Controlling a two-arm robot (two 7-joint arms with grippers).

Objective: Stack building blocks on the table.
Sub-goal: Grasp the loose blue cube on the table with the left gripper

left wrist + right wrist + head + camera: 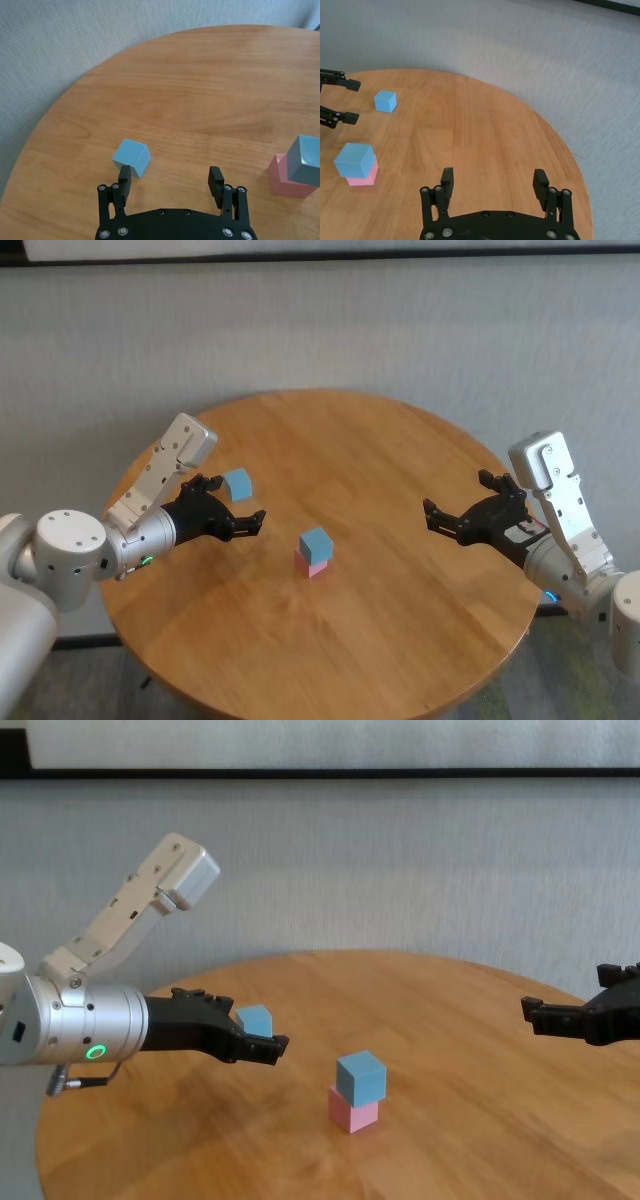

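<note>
Pale grey wall behind, round honey-brown wooden desk (400,570) in front. At the desk's middle, a two-high stack: light blue cube (315,544) sitting slightly skewed on the pale pink cube (312,564). A second, loose light blue cube (238,483) lying flat on the desk towards the robot's left, apart from the stack. Left gripper (170,182) hovering low beside that cube, fingers spread wide and empty; in the left wrist view, cube just ahead of one fingertip and off to that side, not between the fingers. Right gripper (452,520) well across the desk on the robot's right, fingers likewise wide apart, holding nothing. Left arm plainly the nearer. Likely next: a small sideways shift to centre the fingers over the cube. No long axis to consider.
</note>
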